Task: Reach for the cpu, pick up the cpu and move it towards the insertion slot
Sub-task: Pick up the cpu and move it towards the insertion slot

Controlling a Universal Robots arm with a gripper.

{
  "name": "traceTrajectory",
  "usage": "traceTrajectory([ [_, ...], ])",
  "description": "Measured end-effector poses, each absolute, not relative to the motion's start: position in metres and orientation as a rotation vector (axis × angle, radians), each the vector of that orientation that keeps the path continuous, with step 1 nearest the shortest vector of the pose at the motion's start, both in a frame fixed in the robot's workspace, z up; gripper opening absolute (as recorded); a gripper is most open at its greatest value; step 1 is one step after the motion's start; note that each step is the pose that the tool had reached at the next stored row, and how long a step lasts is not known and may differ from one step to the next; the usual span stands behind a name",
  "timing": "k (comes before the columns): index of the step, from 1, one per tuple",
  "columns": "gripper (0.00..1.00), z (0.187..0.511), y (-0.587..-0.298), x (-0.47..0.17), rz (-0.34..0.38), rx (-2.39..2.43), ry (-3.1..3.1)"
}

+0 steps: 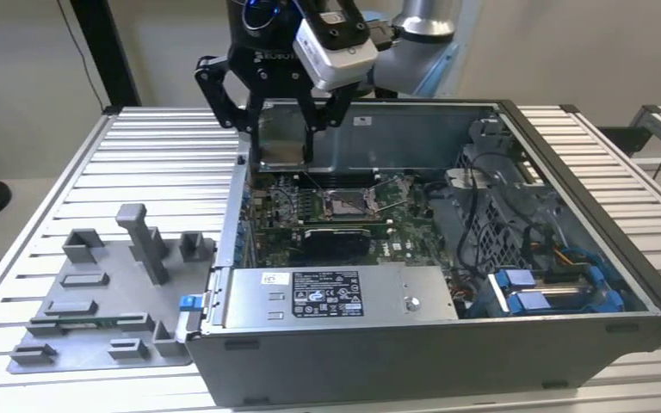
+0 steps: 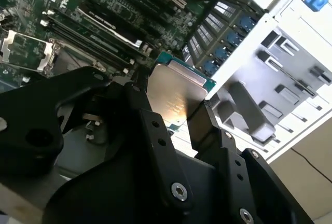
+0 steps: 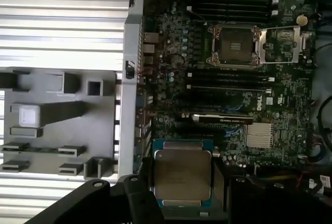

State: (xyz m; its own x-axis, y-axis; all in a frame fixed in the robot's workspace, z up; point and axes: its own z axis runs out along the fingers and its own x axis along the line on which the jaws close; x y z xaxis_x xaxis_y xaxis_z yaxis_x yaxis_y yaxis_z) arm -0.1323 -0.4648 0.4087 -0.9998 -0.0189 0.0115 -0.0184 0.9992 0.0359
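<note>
Gripper fingers are clamped on the cpu, one black finger against each of two opposite edges, so I read the pick-up as done. In both wrist views the chip shows its silvery metal lid with a thin green rim around it. In the exterior view my gripper hangs high over the far wall of the open computer case, with the chip held as a flat plate between the fingers, clear of everything below.

I judge the carry toward the insertion slot to be the step in hand. That slot, a shiny metal frame with a dark square centre, sits on the green motherboard with its hinged cover plate lying open beside it. In the first wrist view, the chip and the slot are well apart, with long black memory slots and a graphics card between them.

The grey fixture tray lies outside the case on the ribbed table, toward the exterior view's left.

To finish the carry, I would need to bring the chip level above the dark square and keep the grip firm, since the thin edges give the fingers little to hold.
</note>
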Motion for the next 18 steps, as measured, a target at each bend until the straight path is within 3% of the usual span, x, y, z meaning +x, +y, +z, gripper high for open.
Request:
traceTrajectory([
  [18, 0.00, 0.409, -0.465, -0.076, -0.056, 0.029, -3.127],
])
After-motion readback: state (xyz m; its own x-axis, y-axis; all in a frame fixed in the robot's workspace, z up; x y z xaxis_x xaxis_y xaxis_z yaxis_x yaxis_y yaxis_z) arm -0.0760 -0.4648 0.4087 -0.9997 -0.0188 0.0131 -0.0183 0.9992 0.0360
